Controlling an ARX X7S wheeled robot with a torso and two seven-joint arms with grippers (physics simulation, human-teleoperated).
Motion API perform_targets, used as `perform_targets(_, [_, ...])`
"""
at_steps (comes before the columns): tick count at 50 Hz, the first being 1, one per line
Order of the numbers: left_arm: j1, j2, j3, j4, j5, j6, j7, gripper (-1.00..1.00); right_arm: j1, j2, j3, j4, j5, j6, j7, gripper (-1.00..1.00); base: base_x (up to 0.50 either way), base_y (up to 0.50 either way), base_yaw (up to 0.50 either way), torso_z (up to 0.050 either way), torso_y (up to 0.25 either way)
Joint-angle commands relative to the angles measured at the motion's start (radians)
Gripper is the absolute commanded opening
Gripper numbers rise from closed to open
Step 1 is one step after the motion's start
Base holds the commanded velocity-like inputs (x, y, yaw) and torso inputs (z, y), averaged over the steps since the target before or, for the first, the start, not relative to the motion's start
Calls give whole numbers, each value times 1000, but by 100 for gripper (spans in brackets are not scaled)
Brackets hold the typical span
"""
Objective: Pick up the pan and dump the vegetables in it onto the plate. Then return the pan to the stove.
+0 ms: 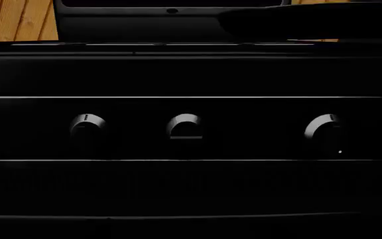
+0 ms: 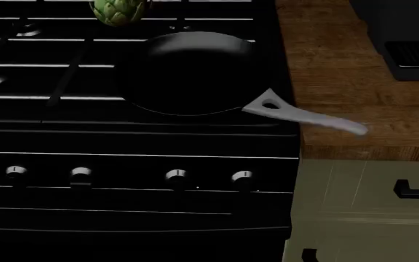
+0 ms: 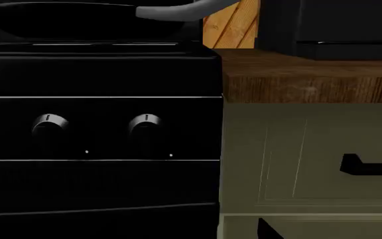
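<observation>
The black pan (image 2: 187,73) sits on the front right of the stove (image 2: 122,142), and its inside looks empty. Its light-grey handle (image 2: 307,115) sticks out to the right over the wooden counter. A green artichoke (image 2: 118,11), the vegetables, lies on the grates behind and to the left of the pan, outside it. The plate is out of view. In the right wrist view the pan's handle (image 3: 177,10) shows above the stove front (image 3: 98,74). The left wrist view shows the stove front (image 1: 177,74) and the pan's dark edge (image 1: 310,22). Neither gripper shows in any view.
A wooden counter (image 2: 340,65) runs to the right of the stove, with a dark appliance (image 2: 406,38) at its back. Below it are pale cabinet fronts (image 2: 355,207) with black handles (image 2: 417,191). Silver knobs (image 2: 176,176) line the stove front.
</observation>
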Motion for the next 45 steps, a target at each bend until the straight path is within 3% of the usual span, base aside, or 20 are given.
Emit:
perform_targets(1, [2, -28, 34, 4, -28, -1, -34, 100, 0, 75, -90, -4, 75, -3, 90, 100, 0, 0, 0, 0, 0])
perform_targets(23, [-5, -71, 86, -14, -67, 7, -73, 100, 0, 102, -135, 7, 66, -21, 126, 100, 0, 0, 0, 0, 0])
perform_targets(26, [-13, -76, 106, -10, -30, -50, -101, 100, 1, 106, -140, 9, 65, -21, 130, 100, 0, 0, 0, 0, 0])
perform_targets(45, [-4, -98, 112, -9, -98, 8, -99, 100, 9, 123, -174, 15, 52, -12, 157, 100, 0, 0, 0, 0, 0])
